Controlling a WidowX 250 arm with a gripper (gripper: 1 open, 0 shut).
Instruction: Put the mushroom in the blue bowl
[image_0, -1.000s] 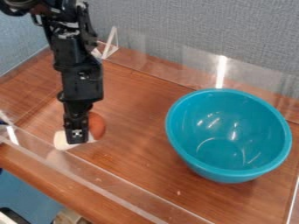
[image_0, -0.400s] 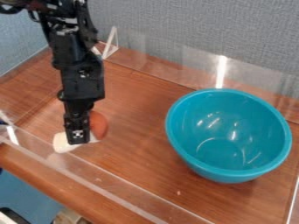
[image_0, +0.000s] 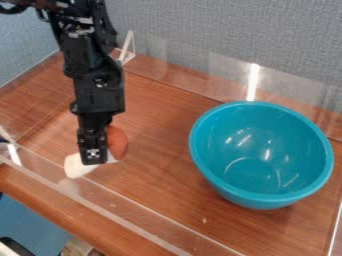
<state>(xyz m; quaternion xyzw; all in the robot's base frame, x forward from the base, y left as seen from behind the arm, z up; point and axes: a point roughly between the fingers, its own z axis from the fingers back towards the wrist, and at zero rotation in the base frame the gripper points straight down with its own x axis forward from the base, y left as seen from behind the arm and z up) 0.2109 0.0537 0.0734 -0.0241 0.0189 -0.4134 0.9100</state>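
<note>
Overhead-side view. My black gripper (image_0: 91, 155) points straight down near the left front edge of the brown wooden table (image_0: 160, 195), its jaws clamped on the small toy mushroom with reddish-orange cap and cream-white stem (image_0: 112, 146); the cap shows to the right of my fingers, the stem at their lower left. The large round teal-blue plastic bowl (image_0: 261, 155) stands well apart to the right, upright, its glossy interior unoccupied.
</note>
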